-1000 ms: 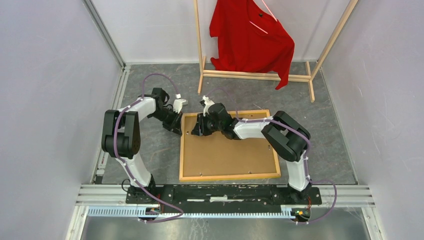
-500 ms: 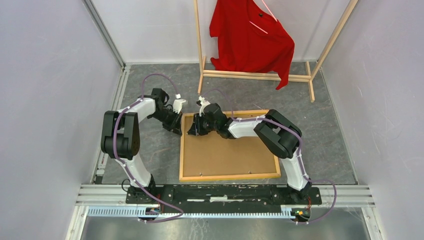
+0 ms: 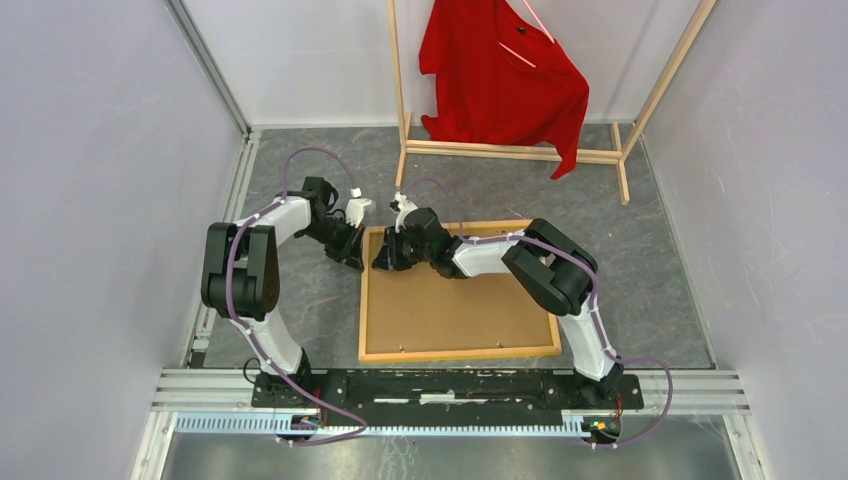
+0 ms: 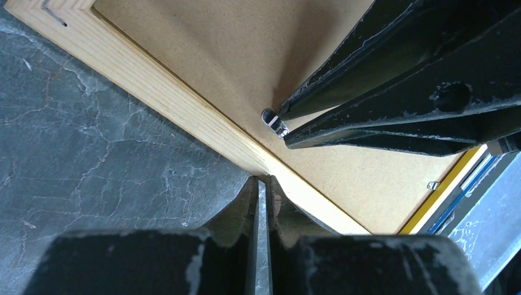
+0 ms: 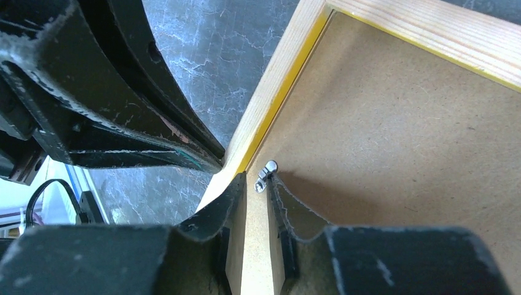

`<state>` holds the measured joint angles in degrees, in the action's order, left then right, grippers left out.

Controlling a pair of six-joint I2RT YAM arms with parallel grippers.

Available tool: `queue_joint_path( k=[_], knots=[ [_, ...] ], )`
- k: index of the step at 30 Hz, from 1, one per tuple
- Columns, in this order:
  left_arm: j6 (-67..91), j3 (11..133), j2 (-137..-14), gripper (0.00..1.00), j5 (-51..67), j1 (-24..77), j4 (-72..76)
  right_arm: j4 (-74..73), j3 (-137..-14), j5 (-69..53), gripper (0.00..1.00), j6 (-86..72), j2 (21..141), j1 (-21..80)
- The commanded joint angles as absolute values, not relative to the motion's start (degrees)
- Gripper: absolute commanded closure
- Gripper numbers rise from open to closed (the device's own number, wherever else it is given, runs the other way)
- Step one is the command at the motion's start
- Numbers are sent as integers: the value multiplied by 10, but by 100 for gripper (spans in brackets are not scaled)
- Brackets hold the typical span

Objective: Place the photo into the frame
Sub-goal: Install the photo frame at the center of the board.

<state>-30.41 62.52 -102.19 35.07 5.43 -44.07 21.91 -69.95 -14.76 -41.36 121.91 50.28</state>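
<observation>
- Both sides of the left rail of the frame (image 3: 460, 353) occupied: left hand (image 4: 260, 187) outside, pressed together.
- Found the clip (image 5: 266, 174) at the right hand (image 5: 257, 187) tips; could not tell whether pinched.

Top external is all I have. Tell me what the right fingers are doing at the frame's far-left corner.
Observer: The right fingers are closing on a small metal clip on the backing board.
Operator: Now the left fingers.
Observer: The left fingers are shut on nothing, tips at the outer edge of the wood rail of the frame.
Operator: Describe that rail's inner edge.
Observer: A yellow strip runs along it.
</observation>
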Motion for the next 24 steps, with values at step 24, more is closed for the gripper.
queue_joint_path(
  k=[24],
  knots=[
    [-303, 608, -1014, 88, 315, 59, -398, 258, -729, -151, 87, -457, 1256, 511]
  ],
)
